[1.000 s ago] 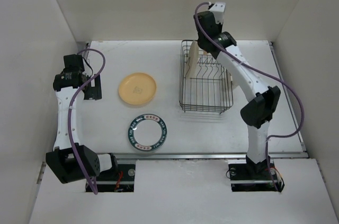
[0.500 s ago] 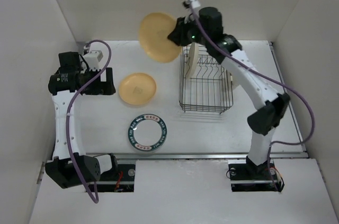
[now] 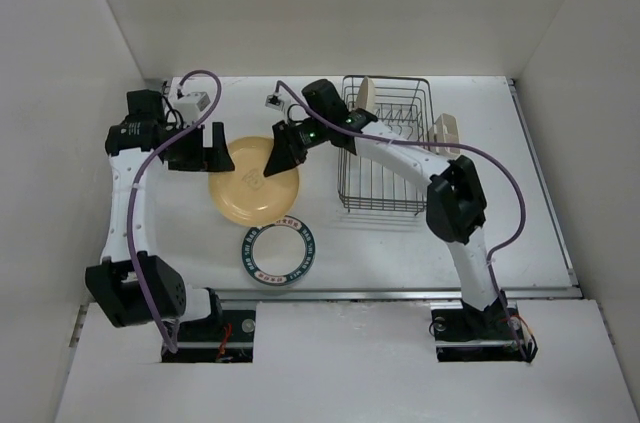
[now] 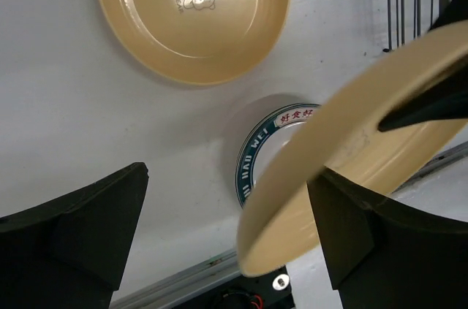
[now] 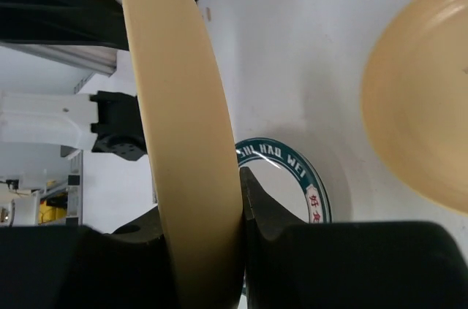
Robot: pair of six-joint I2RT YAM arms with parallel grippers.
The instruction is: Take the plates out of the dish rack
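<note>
My right gripper [image 3: 280,158] [image 5: 205,199] is shut on the rim of an orange-yellow plate [image 3: 255,195] [image 5: 179,126] and holds it tilted well above the table. It hangs above a second orange-yellow plate [image 4: 191,13] [image 5: 424,104] lying flat, which it mostly hides from above. My left gripper [image 3: 210,151] [image 4: 228,177] is open at the held plate's left edge. That plate [image 4: 344,148] reaches into the gap, close to one finger [image 4: 380,243]. A teal-rimmed plate [image 3: 278,250] [image 4: 256,150] lies in front. The dish rack [image 3: 388,188] holds one upright cream plate [image 3: 365,95].
A small beige box [image 3: 445,130] hangs on the rack's right side. White walls enclose the table on the left, back and right. A metal rail [image 3: 400,293] runs along the near edge.
My right arm swung the orange-yellow plate from high beside the rack down and left, over the flat plate. My left gripper moved right, up to the plate's edge.
</note>
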